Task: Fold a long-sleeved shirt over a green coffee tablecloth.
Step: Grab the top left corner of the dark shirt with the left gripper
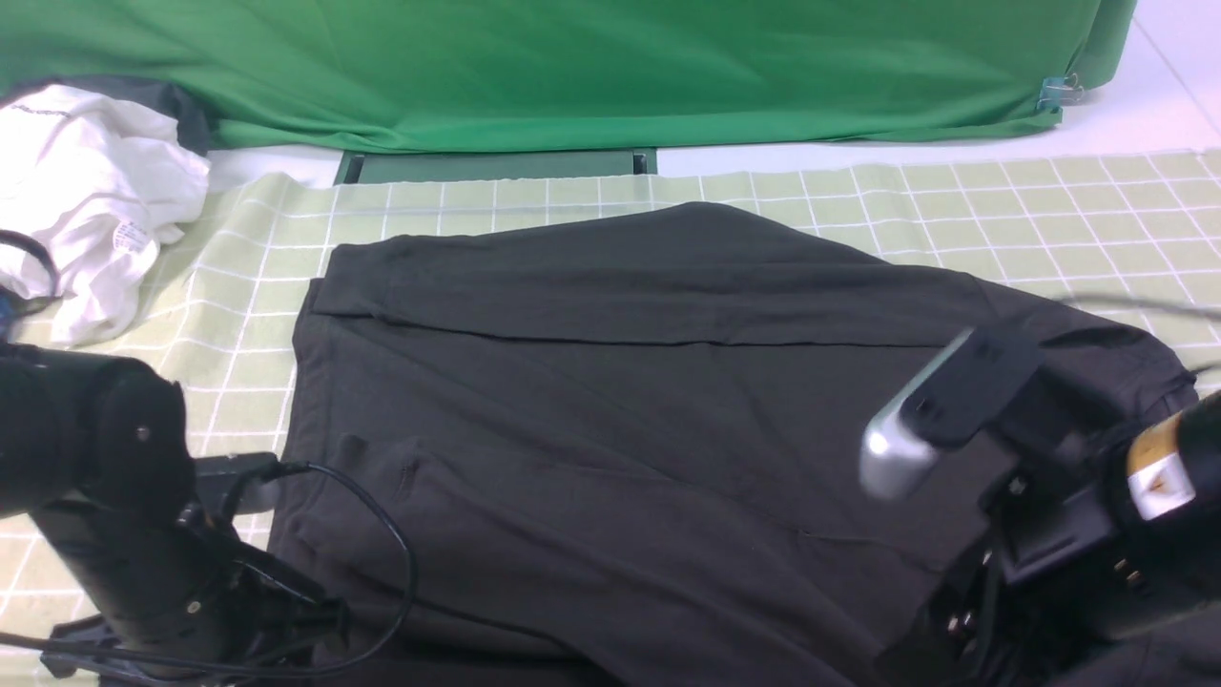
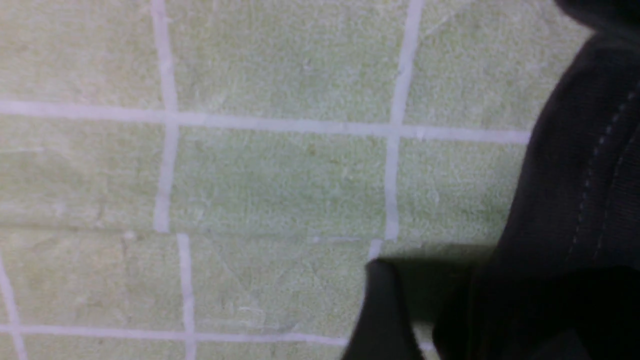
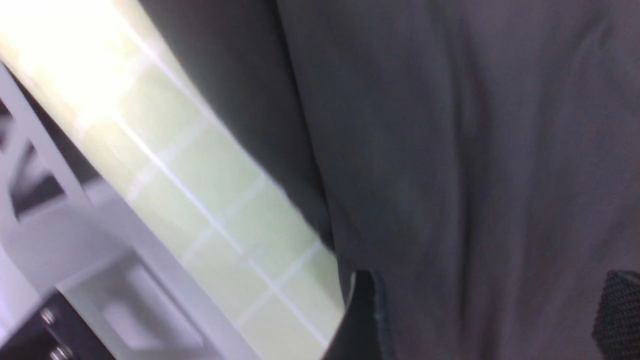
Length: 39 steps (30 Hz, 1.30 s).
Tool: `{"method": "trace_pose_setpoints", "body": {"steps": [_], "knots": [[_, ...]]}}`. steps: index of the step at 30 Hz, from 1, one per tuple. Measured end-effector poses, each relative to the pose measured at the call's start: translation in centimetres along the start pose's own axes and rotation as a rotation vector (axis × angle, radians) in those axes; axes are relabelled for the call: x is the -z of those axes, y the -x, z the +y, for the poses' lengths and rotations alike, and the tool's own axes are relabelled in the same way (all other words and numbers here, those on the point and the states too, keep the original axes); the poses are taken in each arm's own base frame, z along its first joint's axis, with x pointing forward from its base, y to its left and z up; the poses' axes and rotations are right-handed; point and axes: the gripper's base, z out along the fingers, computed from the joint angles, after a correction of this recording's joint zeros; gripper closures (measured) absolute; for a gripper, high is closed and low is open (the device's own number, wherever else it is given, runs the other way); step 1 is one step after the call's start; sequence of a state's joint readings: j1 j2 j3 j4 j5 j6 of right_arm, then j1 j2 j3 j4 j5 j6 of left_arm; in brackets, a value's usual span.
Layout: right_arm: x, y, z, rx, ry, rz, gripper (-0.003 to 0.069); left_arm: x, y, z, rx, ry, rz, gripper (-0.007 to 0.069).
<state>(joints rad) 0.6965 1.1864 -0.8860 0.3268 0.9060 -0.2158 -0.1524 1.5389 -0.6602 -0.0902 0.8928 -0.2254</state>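
Front view: long-sleeved shirt on green coffee tablecloth looks part-folded, folds remaining. Right gripper above shirt gapes, empty; left gripper open, empty too.

I count one black long-sleeved shirt, spread on one pale green grid tablecloth. One crumpled white garment sits at the tablecloth's far left corner. Beyond its far edge hangs one plain deep-green sheet, with one small clip at its right end. Two robot arms: a left arm and a right arm.
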Motion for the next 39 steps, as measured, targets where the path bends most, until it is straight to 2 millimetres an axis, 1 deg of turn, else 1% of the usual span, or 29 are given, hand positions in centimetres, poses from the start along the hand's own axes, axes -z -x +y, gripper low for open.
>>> {"method": "trace_pose_setpoints", "body": {"steps": [1,2,4,5,6,7,9,11,12,14,15,18,20,22,24,26,28,29,30,32,33,34,35,36,37,38,39], "knots": [[0.1,0.0,0.0,0.001,0.000,-0.004,0.0100,0.0,0.0,0.0,0.001,-0.001,0.002,0.0159],[0.7,0.1,0.1,0.006,-0.002,-0.027,0.0100,-0.1,0.0,-0.1,0.008,-0.007,0.012,0.0245],[1.1,0.0,0.2,0.010,-0.004,-0.043,0.0102,-0.1,-0.1,-0.1,0.008,-0.012,0.023,0.0408],[1.1,0.0,0.2,0.011,-0.005,-0.043,0.0102,-0.1,-0.1,-0.1,0.004,-0.011,0.026,0.0459],[1.1,0.0,0.2,0.012,-0.005,-0.042,0.0102,-0.1,-0.2,-0.1,-0.007,-0.011,0.033,0.0531],[1.1,0.0,0.2,0.013,-0.005,-0.042,0.0103,-0.1,-0.3,-0.1,-0.010,-0.008,0.046,0.0567],[1.1,0.0,0.2,0.013,-0.006,-0.041,0.0103,-0.1,-0.8,0.0,-0.013,0.003,0.101,0.0599],[1.1,0.0,0.2,0.013,-0.006,-0.041,0.0103,0.1,-1.5,0.2,-0.015,0.012,0.146,0.0608],[1.1,0.0,0.2,0.013,-0.006,-0.041,0.0103,0.5,-2.3,0.3,-0.012,0.008,0.164,0.0610],[1.1,0.0,0.2,0.014,-0.007,-0.041,0.0103,0.8,-3.1,0.3,-0.009,0.002,0.174,0.0610],[1.1,0.1,0.2,0.014,-0.009,-0.050,0.0103,1.3,-4.4,0.4,0.002,-0.001,0.185,0.0611],[1.2,0.3,0.1,0.014,-0.014,-0.072,0.0103,1.9,-6.2,0.6,0.022,-0.005,0.192,0.0611],[1.2,0.4,0.1,0.014,-0.017,-0.086,0.0103,2.1,-6.6,0.7,0.023,-0.010,0.180,0.0611],[1.2,0.6,0.1,0.014,-0.021,-0.106,0.0103,2.8,-7.1,0.8,0.020,-0.023,0.144,0.0602],[1.2,0.6,0.1,0.014,-0.023,-0.112,0.0103,2.9,-7.2,0.8,0.020,-0.026,0.136,0.0591],[1.2,0.7,0.0,0.014,-0.025,-0.121,0.0103,3.1,-7.3,0.8,0.018,-0.029,0.125,0.0532],[1.2,0.7,0.0,0.014,-0.025,-0.123,0.0103,3.2,-7.4,0.9,0.012,-0.024,0.122,0.0442],[1.2,0.7,0.0,0.014,-0.025,-0.123,0.0103,3.2,-7.4,0.9,0.012,-0.024,0.122,0.0442],[1.2,0.7,0.0,0.015,-0.026,-0.123,0.0103,3.4,-7.2,0.9,0.008,-0.020,0.115,0.0356],[1.2,0.7,0.0,0.015,-0.026,-0.123,0.0103,4.0,-6.8,0.7,0.005,-0.026,0.095,0.0298],[1.2,0.7,0.0,0.015,-0.026,-0.123,0.0103,4.2,-6.7,0.7,0.004,-0.028,0.086,0.0283],[1.2,0.7,0.0,0.015,-0.026,-0.123,0.0103,5.1,-6.0,0.4,0.001,-0.034,0.047,0.0235],[1.2,0.7,0.0,0.015,-0.026,-0.123,0.0103,5.9,-5.5,0.3,0.001,-0.031,0.011,0.0208],[1.2,0.7,0.0,0.015,-0.026,-0.123,0.0103,6.7,-4.9,0.3,0.008,-0.019,-0.033,0.0193],[1.2,0.7,0.0,0.015,-0.026,-0.123,0.0103,8.2,-3.8,0.4,0.046,-0.002,-0.120,0.0181],[1.2,0.7,0.0,0.015,-0.026,-0.123,0.0103,8.9,-3.1,0.6,0.066,0.015,-0.175,0.0181],[1.2,0.7,0.0,0.015,-0.026,-0.123,0.0103,10.6,-1.7,0.8,0.115,0.012,-0.275,0.0189]]}}
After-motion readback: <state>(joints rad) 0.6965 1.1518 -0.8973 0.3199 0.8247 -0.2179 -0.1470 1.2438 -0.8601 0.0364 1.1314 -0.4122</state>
